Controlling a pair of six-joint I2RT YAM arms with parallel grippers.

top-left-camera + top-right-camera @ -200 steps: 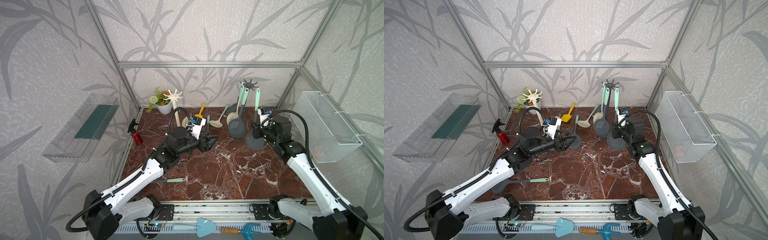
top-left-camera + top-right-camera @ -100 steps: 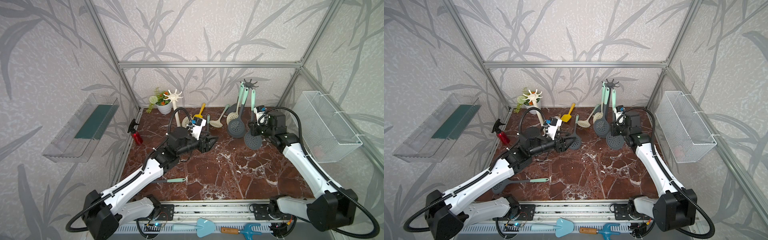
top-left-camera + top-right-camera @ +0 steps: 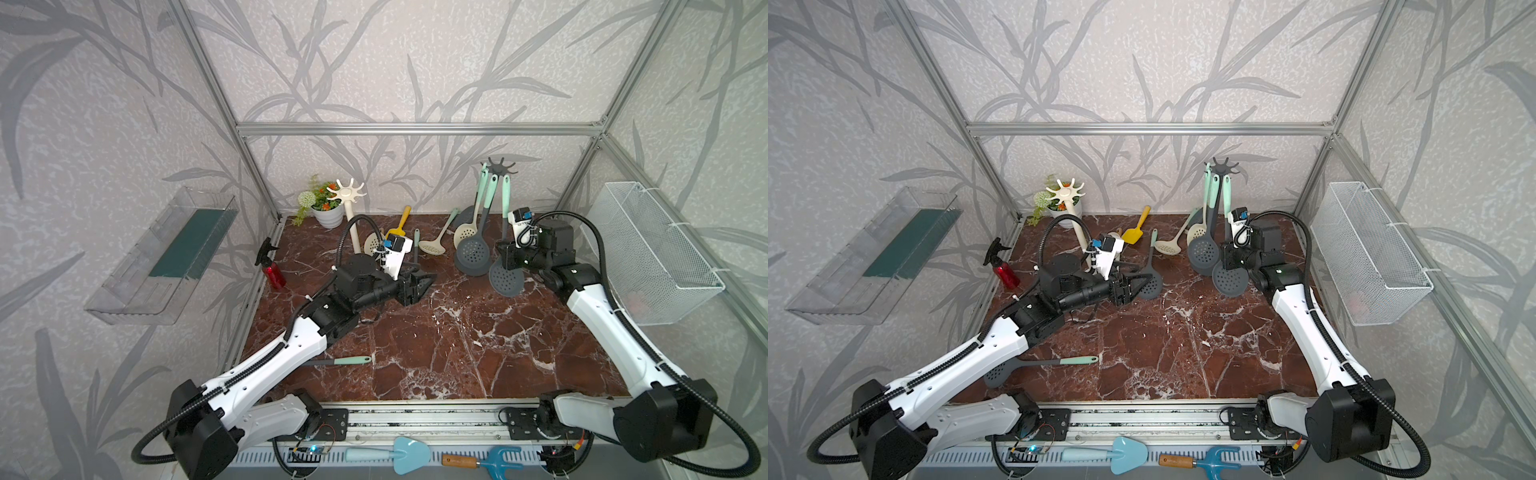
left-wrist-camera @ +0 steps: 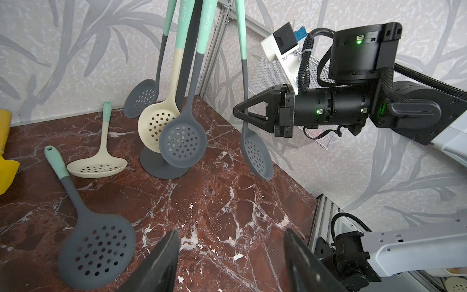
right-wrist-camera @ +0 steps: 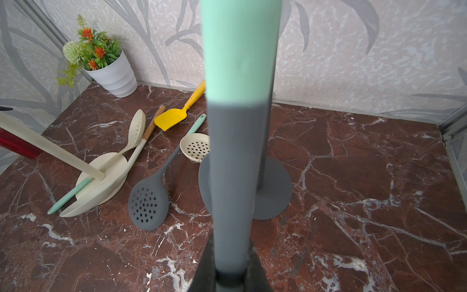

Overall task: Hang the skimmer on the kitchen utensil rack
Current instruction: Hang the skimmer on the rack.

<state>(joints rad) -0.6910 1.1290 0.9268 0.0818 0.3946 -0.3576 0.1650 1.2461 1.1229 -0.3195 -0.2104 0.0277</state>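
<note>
Left wrist view is showing the right gripper (image 4: pixel 238 113) clamping its jaws on the grey neck of the skimmer (image 4: pixel 255 156), which is hanging upright and clear of the marble table (image 4: pixel 227 202). The perforated head is dangling just below the gripper, and the mint handle is rising straight above it, running out of this view. In both top views the handle's upper end is reaching up among the hooks at the head of the kitchen utensil rack (image 3: pixel 500 165), well above the gripper. Whether its hole is sitting on a hook cannot be told. In the right wrist view the rack's post and round base are standing just beyond the gripper's fingertips, partly hidden behind the held handle. Three other skimmers (image 4: pixel 182 141) are hanging from the rack on the side away from this gripper.

The left gripper (image 3: pixel 417 286) is holding nothing. Its jaws are standing apart, and its fingers (image 4: pixel 156 265) are hovering over the table. It is pointing toward the rack and the right gripper, well apart from both. A dark skimmer (image 4: pixel 96 247) is lying flat on the table just beside one fingertip, and a cream skimmer (image 4: pixel 97 166) is lying farther ahead.
</note>
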